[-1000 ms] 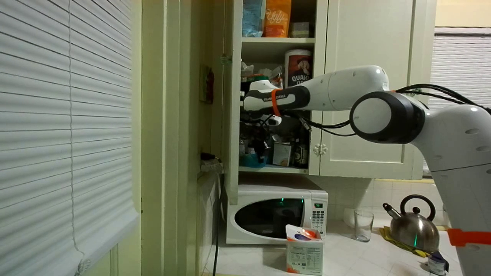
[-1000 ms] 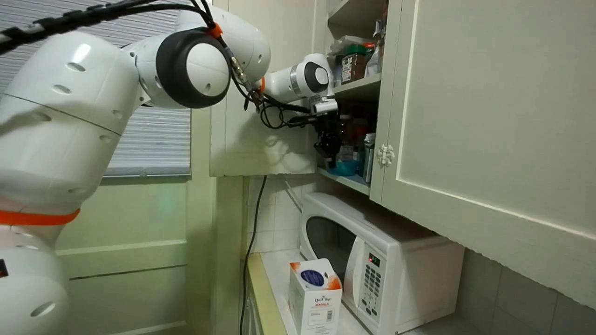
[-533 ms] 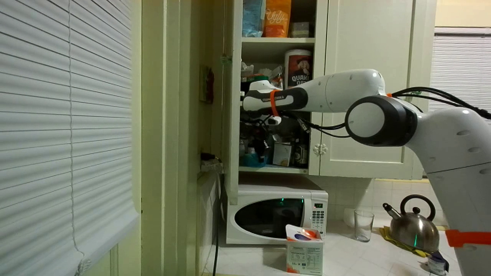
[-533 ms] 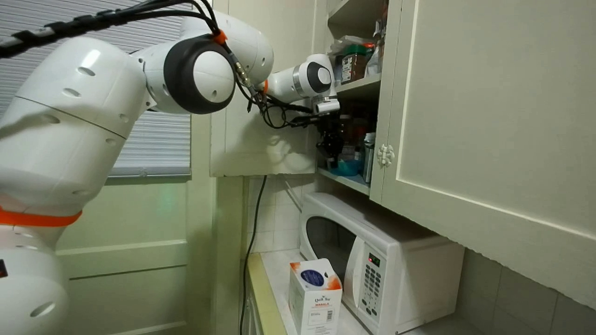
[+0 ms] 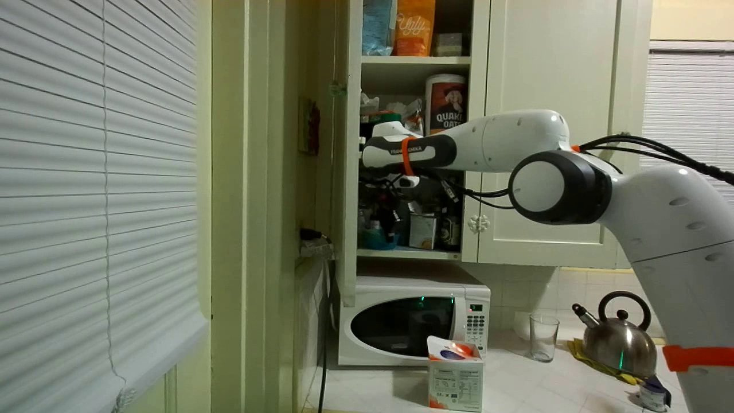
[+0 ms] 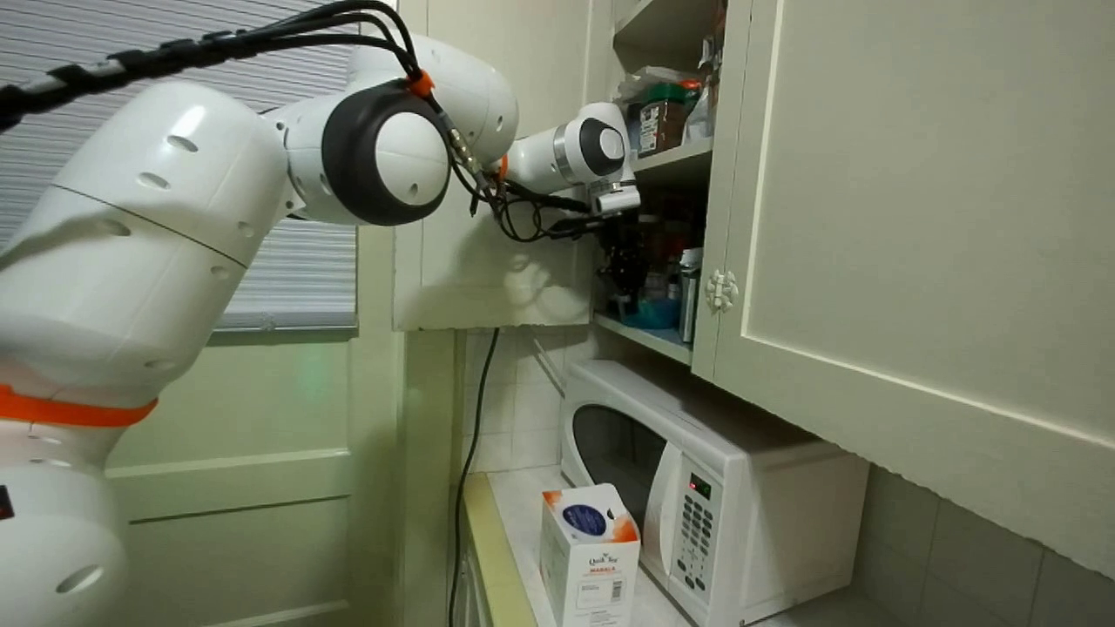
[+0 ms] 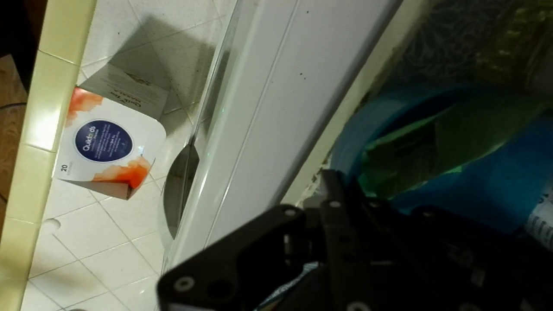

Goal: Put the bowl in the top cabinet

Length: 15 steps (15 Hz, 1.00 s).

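- Your gripper (image 7: 347,186) reaches into the open section of the cream top cabinet (image 5: 550,69), its jaws close together in the wrist view with the rim of the blue bowl (image 7: 497,190) between them; the part inside the bowl is largely lost in shadow.
- The bowl is inside the cabinet, low at the bottom shelf (image 6: 645,340), its mouth toward you in the wrist view and a green strip (image 7: 466,134) showing within; whether its base touches the shelf, you cannot tell.
- Near the bowl, in an exterior view, you see a small pale box (image 5: 422,230) and a dark container (image 5: 450,232) on the same shelf.
- Higher in the cabinet stand an oats canister (image 5: 447,100) and an orange bag (image 5: 414,28), the bag one shelf above the canister.
- Beneath the cabinet, a white microwave (image 6: 784,514) stands on the tiled surface (image 5: 516,393), with a white tea box (image 6: 588,557) upright just in front of it in both exterior views.
- To the side of the microwave, in an exterior view, your surface also carries a clear glass (image 5: 543,339) and, near it, a steel kettle (image 5: 622,347) with a yellow cloth (image 5: 577,349) at its base.
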Each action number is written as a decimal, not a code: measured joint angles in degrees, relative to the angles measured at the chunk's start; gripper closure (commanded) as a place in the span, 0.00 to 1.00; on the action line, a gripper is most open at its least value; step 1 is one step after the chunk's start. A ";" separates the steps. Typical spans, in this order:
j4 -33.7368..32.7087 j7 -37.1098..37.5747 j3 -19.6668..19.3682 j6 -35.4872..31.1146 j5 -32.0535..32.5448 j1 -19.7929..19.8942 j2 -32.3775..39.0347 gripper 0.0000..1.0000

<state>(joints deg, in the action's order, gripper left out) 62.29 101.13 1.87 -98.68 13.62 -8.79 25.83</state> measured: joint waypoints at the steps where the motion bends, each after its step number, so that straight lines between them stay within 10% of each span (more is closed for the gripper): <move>1: -0.33 0.03 0.00 0.20 0.00 0.00 0.19 0.64; 9: -0.72 0.04 -0.01 1.47 0.00 -0.07 0.91 0.05; 15: -0.08 0.04 0.18 1.40 0.00 -0.44 -1.55 0.00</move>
<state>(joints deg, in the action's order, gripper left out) 62.21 101.17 2.04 -97.29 13.62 -9.23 24.28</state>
